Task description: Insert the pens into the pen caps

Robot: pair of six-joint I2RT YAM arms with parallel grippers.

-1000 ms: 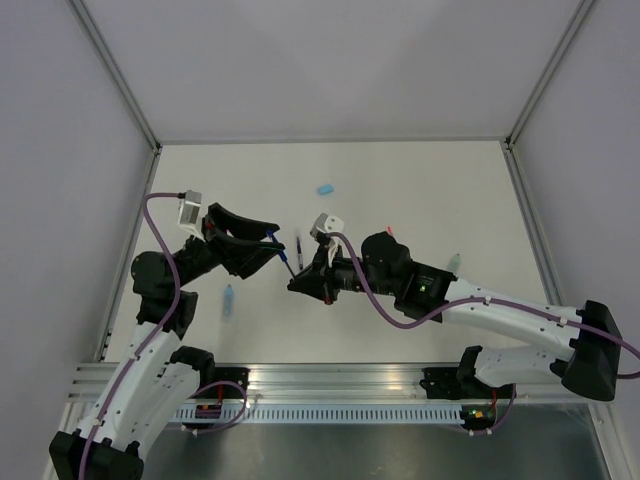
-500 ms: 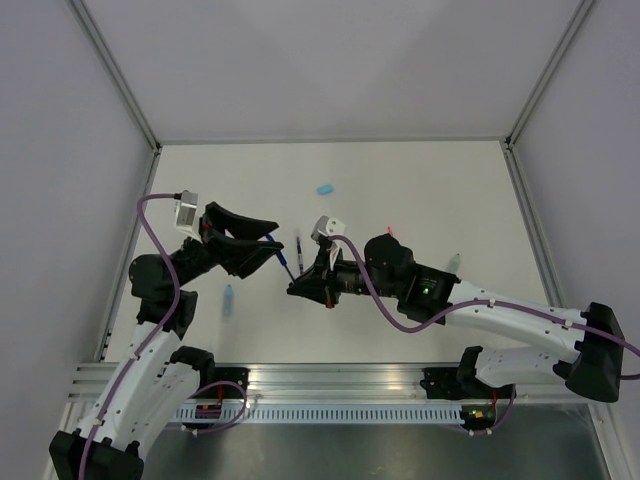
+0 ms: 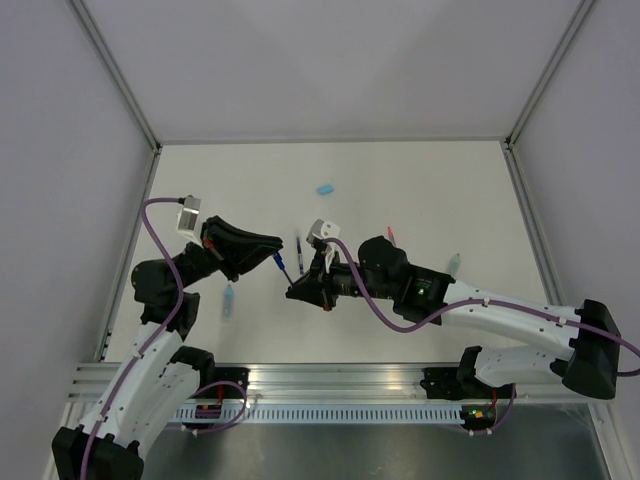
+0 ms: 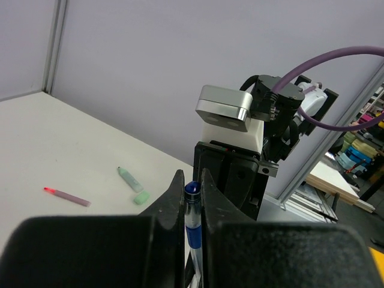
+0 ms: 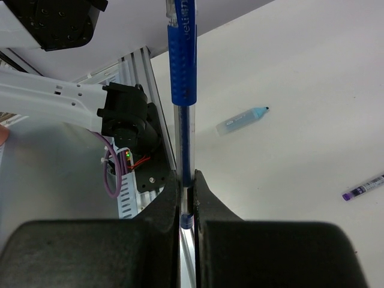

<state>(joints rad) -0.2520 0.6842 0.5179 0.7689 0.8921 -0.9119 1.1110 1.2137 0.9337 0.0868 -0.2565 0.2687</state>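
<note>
The left gripper [image 4: 192, 180], spread wide around the slim dark blue pen [image 5: 182, 72] a moment ago, has now clamped shut on the pen's rounded blue end; the right gripper [image 5: 186, 180] stays pinched on the clear barrel; the pen hangs above the middle of the white table [image 3: 420, 180]; with both ends gripped, pushing together or a handover looks possible; whether that end is a cap I cannot tell.

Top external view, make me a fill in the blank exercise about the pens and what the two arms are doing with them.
The left end effector and the right end effector are both shut on one ___ pen.
The pale blue marker lies beside the ___ arm.
The marker lying near the pink pen is pale ___.
Missing words: blue, left, green.
</note>
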